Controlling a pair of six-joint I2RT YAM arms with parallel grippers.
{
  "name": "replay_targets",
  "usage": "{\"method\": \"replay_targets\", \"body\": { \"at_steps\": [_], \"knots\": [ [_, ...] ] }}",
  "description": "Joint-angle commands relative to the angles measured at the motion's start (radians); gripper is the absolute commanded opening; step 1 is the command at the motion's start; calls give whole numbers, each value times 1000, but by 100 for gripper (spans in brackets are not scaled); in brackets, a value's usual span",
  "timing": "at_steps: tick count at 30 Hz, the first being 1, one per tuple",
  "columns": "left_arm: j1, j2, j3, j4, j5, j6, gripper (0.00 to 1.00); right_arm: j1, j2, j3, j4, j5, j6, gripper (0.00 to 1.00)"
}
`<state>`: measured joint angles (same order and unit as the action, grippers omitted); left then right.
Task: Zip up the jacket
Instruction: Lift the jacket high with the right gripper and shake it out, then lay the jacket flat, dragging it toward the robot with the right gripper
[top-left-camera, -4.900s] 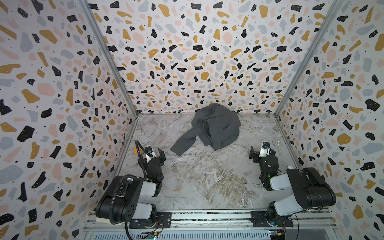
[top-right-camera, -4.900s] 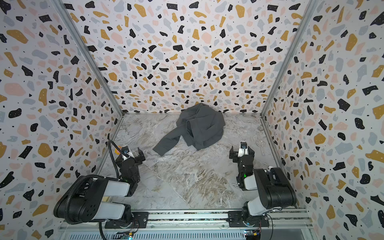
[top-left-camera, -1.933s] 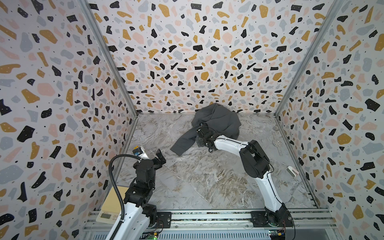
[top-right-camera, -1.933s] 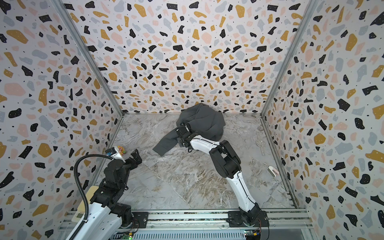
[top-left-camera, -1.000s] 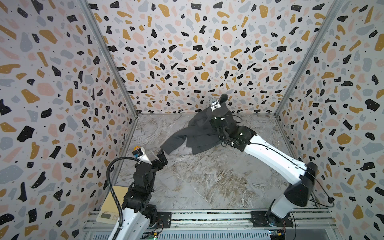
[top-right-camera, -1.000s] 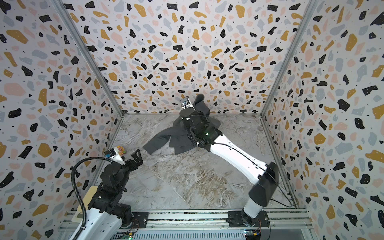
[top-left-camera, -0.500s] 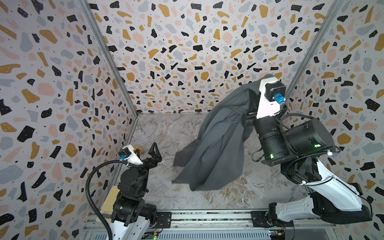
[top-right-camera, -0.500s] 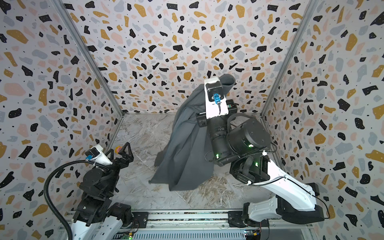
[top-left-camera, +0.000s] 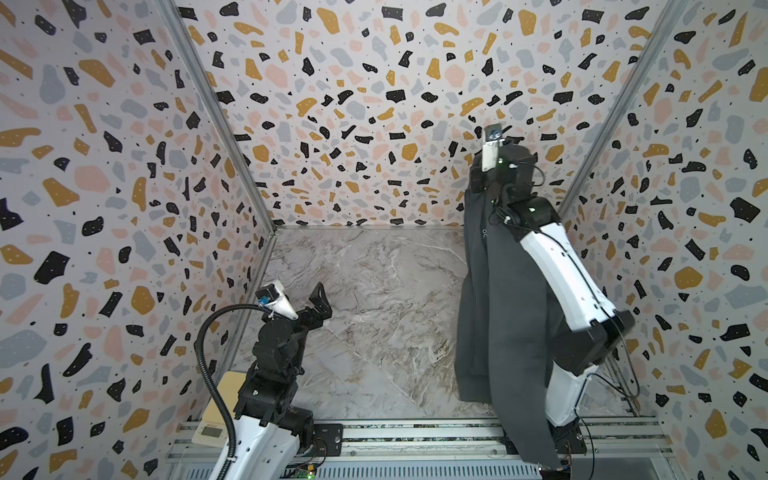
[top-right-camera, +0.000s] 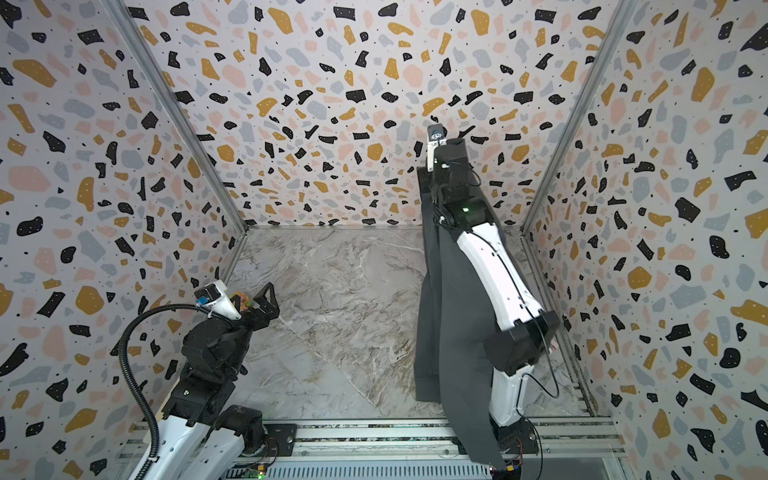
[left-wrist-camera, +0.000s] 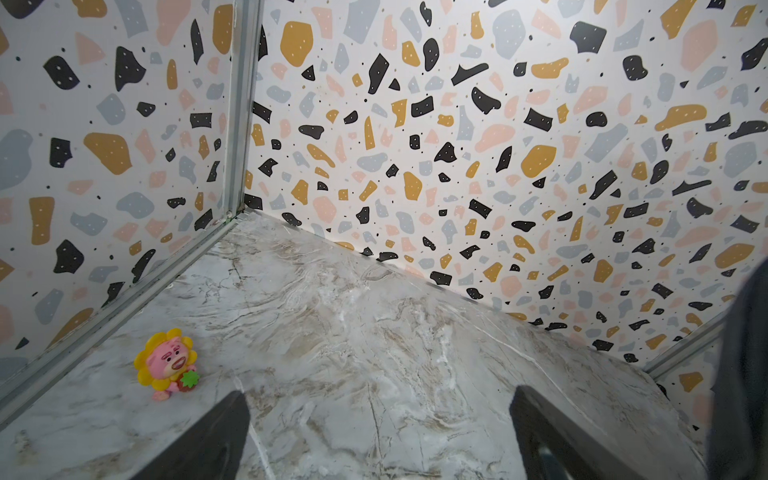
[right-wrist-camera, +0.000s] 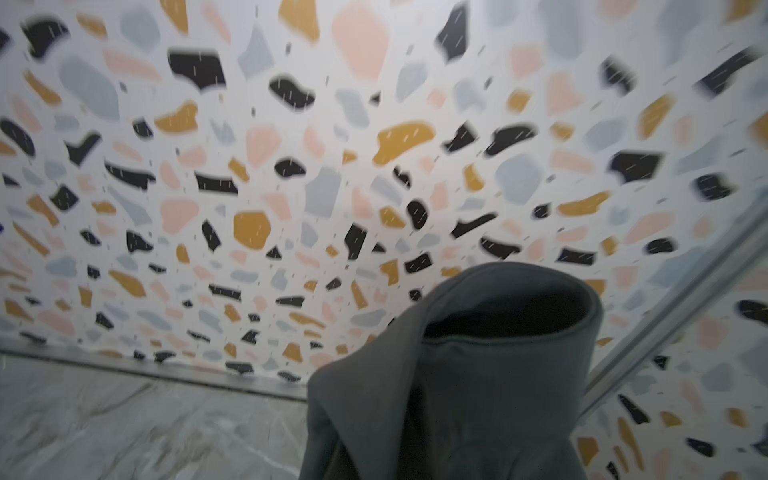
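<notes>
The jacket (top-left-camera: 498, 311) (top-right-camera: 449, 332) is dark charcoal-grey and hangs full length from my right gripper (top-left-camera: 484, 178) (top-right-camera: 430, 174), held high near the back wall on the right. That gripper is shut on the fabric near the jacket's top, and its fingers are buried in cloth. A small white logo (top-left-camera: 484, 232) shows on the chest. The hem reaches down past the front rail. In the right wrist view a folded fabric edge (right-wrist-camera: 478, 395) covers the jaws. My left gripper (top-left-camera: 305, 301) (top-right-camera: 255, 303) (left-wrist-camera: 380, 415) stands open and empty, low at the left, far from the jacket.
A small yellow-and-pink flower toy (left-wrist-camera: 168, 365) (top-right-camera: 240, 300) sits on the marble floor (top-left-camera: 374, 291) by the left wall. A beige scale (top-left-camera: 220, 399) lies by the left arm's base. Terrazzo-patterned walls enclose three sides, and a metal rail (top-left-camera: 415, 436) runs along the front.
My right arm has swung up and back with the jacket, which now hangs straighter and narrower, off the floor. The left gripper has stayed open, almost in place.
</notes>
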<state>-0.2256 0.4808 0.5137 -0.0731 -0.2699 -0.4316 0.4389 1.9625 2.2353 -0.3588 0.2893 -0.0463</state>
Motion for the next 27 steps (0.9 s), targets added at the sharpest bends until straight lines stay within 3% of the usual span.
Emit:
{"method": "replay_targets", "body": {
  "at_steps": [1,2,3,6,11,15,18,22,27],
  "knots": [
    [-4,21,1,51,-21,45,100,10,133,162,-57,-155,77,30],
    [-4,30,6,49,-23,48,100,11,182,228,-97,-150,80,56],
    [-4,40,11,46,-23,50,100,9,231,308,-147,-139,86,75],
    [-4,68,22,49,2,35,100,8,268,389,-233,-106,93,97],
    [-6,108,-17,105,87,-123,100,8,47,91,-275,-76,150,99],
    [-24,184,-75,144,186,-336,100,3,-219,-358,-256,-30,254,99],
    [-85,272,-92,138,236,-401,100,-48,-382,-665,-196,-90,309,99],
    [-195,358,-79,126,216,-420,100,-171,-443,-950,-123,-233,319,99],
    [-259,379,-58,98,169,-446,100,-230,-359,-1087,-52,-363,288,99]
  ]
}}
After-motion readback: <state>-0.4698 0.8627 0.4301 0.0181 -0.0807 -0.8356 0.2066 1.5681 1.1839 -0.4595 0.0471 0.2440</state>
